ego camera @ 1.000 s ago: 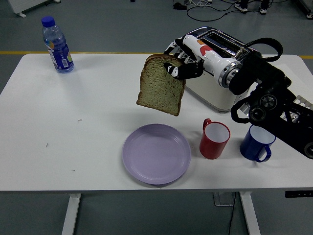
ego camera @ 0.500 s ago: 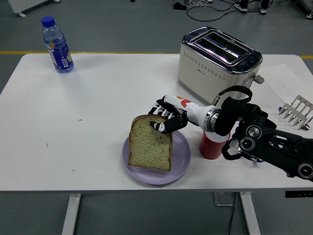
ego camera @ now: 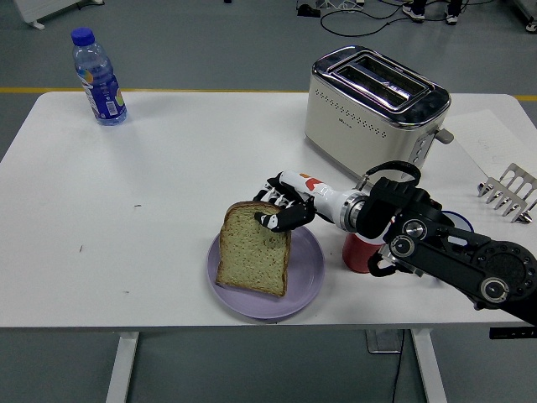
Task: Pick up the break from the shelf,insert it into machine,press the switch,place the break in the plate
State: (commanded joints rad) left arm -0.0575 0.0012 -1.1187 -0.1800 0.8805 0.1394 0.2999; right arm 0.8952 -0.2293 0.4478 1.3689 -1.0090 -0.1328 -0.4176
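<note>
White table: speckled bread slice (ego camera: pixel 254 248) tilted on plate (ego camera: pixel 306 281).

I can read no text anywhere. The water bottle (ego camera: pixel 98 77) at upper left has a blue label, its print too small. A tiny mark on the toaster (ego camera: pixel 372 103) is illegible.

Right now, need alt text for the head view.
The right hand holds a bread slice by its top edge, upright, its lower part over a purple plate near the table's front edge. Behind stand a toaster and, far left, a water bottle.
</note>
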